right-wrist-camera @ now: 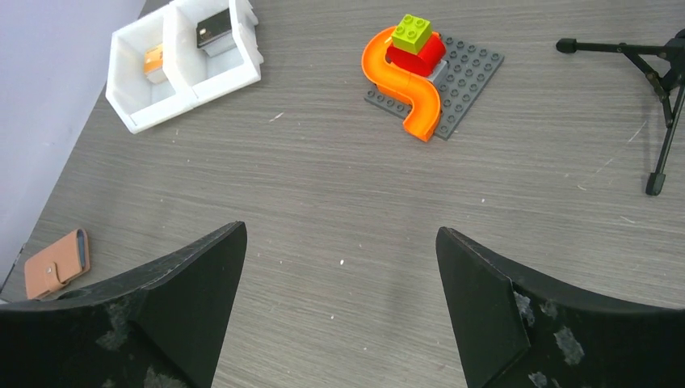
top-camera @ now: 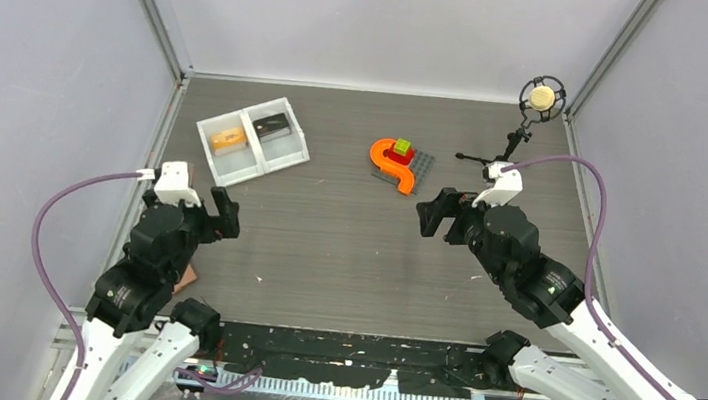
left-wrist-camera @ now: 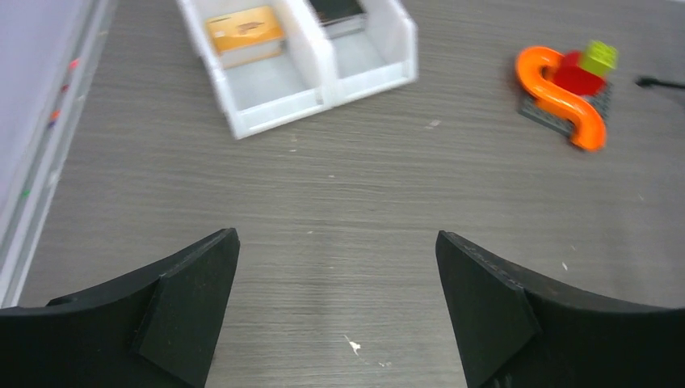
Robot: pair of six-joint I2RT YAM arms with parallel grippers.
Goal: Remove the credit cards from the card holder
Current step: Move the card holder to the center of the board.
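The card holder [right-wrist-camera: 55, 263] lies shut on the table, salmon-brown with a small side tab, at the far left of the right wrist view. In the top view only its corner [top-camera: 186, 279] shows beside the left arm. No credit cards are in view. My left gripper [top-camera: 224, 215] is open and empty over bare table, also shown in its wrist view [left-wrist-camera: 337, 238], with the holder nearer me and below it. My right gripper [top-camera: 436, 214] is open and empty over mid-table, also shown in its wrist view [right-wrist-camera: 341, 230], far right of the holder.
A white two-compartment tray [top-camera: 252, 141] stands at the back left with an orange-tan item and a black item in it; it also shows in both wrist views [left-wrist-camera: 283, 109] [right-wrist-camera: 153, 120]. An orange brick build [top-camera: 396, 163] sits on a grey plate mid-back. A microphone stand [top-camera: 541, 99] is at the back right.
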